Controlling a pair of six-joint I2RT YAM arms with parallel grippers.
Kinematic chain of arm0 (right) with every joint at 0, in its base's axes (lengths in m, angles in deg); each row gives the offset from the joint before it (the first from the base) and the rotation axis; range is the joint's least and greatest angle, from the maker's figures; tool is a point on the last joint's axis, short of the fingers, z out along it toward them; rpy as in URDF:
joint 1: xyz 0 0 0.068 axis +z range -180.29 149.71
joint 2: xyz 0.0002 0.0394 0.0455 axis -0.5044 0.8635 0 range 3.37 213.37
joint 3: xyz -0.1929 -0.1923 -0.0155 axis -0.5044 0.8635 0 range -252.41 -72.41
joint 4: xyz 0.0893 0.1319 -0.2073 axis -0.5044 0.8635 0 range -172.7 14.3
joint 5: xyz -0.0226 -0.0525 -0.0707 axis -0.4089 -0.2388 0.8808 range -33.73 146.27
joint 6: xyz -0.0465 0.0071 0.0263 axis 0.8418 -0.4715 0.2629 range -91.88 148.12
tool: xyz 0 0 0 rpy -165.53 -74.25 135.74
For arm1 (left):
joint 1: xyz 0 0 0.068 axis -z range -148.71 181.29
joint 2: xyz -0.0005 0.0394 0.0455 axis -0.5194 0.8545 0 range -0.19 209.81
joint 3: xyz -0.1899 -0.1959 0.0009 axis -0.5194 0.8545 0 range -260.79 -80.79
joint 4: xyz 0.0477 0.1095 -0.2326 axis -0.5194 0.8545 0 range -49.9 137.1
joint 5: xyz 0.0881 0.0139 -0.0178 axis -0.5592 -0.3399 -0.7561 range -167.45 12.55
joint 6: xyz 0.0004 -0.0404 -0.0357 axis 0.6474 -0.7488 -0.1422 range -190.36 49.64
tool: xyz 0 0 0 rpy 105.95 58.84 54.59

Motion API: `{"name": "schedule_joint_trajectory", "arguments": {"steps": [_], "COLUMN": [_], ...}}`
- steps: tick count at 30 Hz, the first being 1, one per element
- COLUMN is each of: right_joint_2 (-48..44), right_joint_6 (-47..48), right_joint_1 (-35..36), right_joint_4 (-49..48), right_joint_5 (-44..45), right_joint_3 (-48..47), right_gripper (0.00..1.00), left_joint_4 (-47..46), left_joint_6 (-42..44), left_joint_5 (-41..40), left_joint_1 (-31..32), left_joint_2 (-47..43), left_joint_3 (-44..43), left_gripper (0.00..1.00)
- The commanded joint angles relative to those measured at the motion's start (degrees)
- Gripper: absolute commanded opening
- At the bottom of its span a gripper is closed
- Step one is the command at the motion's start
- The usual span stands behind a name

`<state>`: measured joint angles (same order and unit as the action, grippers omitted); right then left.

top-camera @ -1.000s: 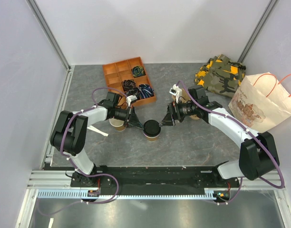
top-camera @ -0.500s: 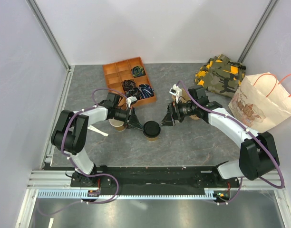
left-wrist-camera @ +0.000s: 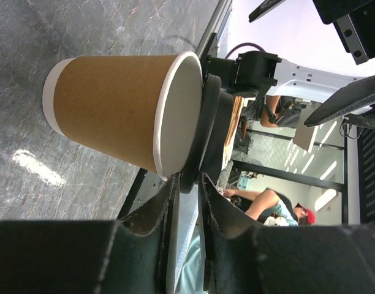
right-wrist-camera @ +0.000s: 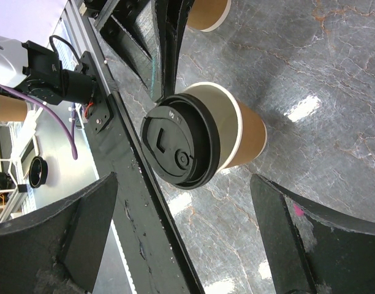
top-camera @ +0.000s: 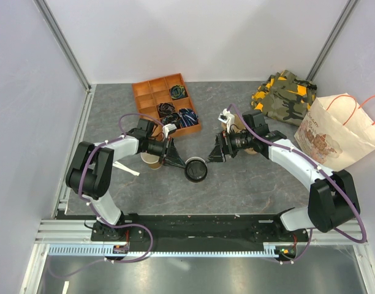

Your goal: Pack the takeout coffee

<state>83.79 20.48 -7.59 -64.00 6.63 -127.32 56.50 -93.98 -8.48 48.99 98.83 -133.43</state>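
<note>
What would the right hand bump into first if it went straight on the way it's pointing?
Probably the takeout coffee: the cup stands straight ahead of the open right hand, its black lid sitting askew.

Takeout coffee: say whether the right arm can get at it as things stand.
Probably yes. The right arm's fingers stand wide open facing the takeout coffee, with only bare table between. The left arm's fingers sit at the lid's far edge and might crowd a grasp.

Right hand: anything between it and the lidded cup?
Nothing visible. The open right hand faces the lidded cup directly, with a clear gap. The left hand sits at the cup's far rim, out of the path.
</note>
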Motion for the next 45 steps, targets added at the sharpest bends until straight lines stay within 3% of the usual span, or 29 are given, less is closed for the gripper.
{"name": "schedule_joint_trajectory", "arguments": {"steps": [1, 11, 16, 18, 19, 20, 22, 23, 25, 26, 28, 29, 37, 45], "right_joint_2": [-0.09, 0.17, -0.97, -2.80, -3.34, -3.78, -5.36, -5.97, -8.26, -8.79, -9.32, -9.41, -10.46, -10.99], "right_joint_6": [1.05, 2.63, 6.23, 7.20, 7.11, 7.20, 6.59, 6.06, 5.36, 5.44, 5.70, 5.97, 6.14, 7.29], "right_joint_1": [-0.11, -0.11, -0.02, -0.20, -0.20, -0.20, -0.55, -0.81, -1.34, -2.30, -3.27, -4.41, -7.05, -7.58], "right_joint_4": [-0.59, -0.42, 2.48, 3.44, 3.62, 3.89, 4.24, 4.07, 3.36, 3.45, 3.89, 4.06, 4.33, 5.03], "right_joint_5": [-1.33, -2.12, -3.87, -3.96, -4.14, -4.40, -4.75, -5.02, -4.41, -4.23, -4.49, -4.84, -5.37, -5.98], "right_joint_3": [-0.72, 0.42, 1.65, 3.40, 4.19, 4.81, 6.48, 6.84, 7.89, 8.07, 8.60, 8.68, 7.89, 8.77], "right_gripper": [0.98, 0.98, 0.98, 0.97, 0.97, 0.97, 0.97, 0.97, 0.98, 0.98, 0.98, 0.98, 0.98, 0.98], "left_joint_4": [1.00, 1.00, 1.00, 3.70, 10.25, 14.06, 25.11, 26.30, 25.79, 22.83, 18.69, 15.53, 0.13, -0.85], "left_joint_6": [2.61, 2.52, 3.66, 10.66, 15.13, 26.40, 38.76, 47.09, 53.56, 58.20, 62.18, 65.85, 86.18, 89.09], "left_joint_5": [-0.59, 0.90, 4.33, 3.72, 1.98, -0.74, -11.09, -16.10, -30.03, -35.08, -46.92, -48.39, -54.47, -55.62], "left_joint_1": [-0.73, -1.61, -1.70, -1.87, -1.52, 0.91, 6.53, 15.35, 25.15, 35.90, 45.98, 50.99, 60.61, 61.06], "left_joint_2": [-0.76, -2.16, -10.39, -14.80, -18.04, -22.86, -27.29, -31.57, -35.72, -37.57, -39.00, -38.12, -23.27, -22.73], "left_joint_3": [-1.59, -1.76, -1.33, -1.41, -1.85, -2.55, -4.48, -3.96, 1.99, 4.54, 11.14, 12.20, 17.66, 17.75], "left_gripper": [0.26, 0.30, 0.43, 0.45, 0.47, 0.48, 0.48, 0.48, 0.49, 0.49, 0.50, 0.50, 0.49, 0.45]}}
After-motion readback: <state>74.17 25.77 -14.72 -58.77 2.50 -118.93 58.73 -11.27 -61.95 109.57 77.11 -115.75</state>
